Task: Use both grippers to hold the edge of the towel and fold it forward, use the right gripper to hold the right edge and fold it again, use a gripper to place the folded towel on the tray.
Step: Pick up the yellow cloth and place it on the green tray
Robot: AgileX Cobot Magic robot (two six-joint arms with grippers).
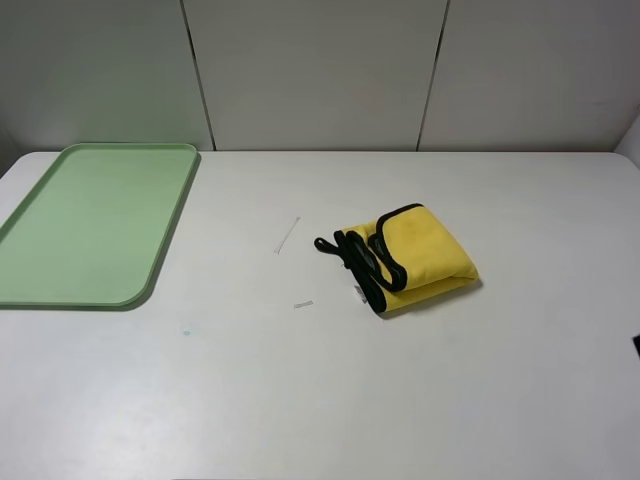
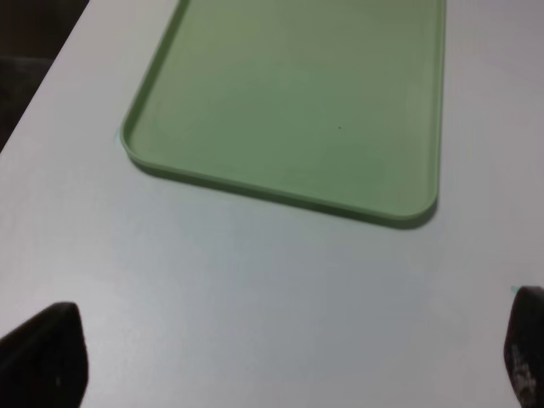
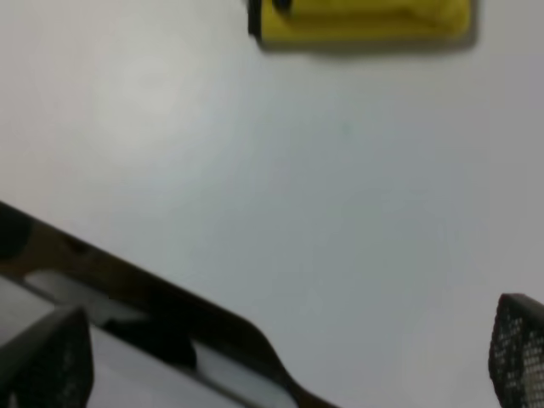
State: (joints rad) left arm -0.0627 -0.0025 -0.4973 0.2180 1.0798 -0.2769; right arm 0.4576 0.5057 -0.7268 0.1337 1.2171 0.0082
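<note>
The yellow towel (image 1: 420,255) lies folded into a thick bundle right of the table's middle, its black edge (image 1: 375,262) bunched on its left side. The right wrist view shows one end of the towel (image 3: 365,19) far ahead of my right gripper (image 3: 280,357), which is open with nothing between its fingertips (image 3: 518,348). The pale green tray (image 1: 165,240) sits empty at the far left. My left gripper (image 2: 285,357) is open over bare table just in front of the tray (image 2: 280,194). Neither arm shows clearly in the high view.
A thin white strip (image 1: 288,235) and a small white scrap (image 1: 303,304) lie on the white table between tray and towel. The table's near edge (image 3: 170,314) runs under the right gripper. Wall panels stand behind the table.
</note>
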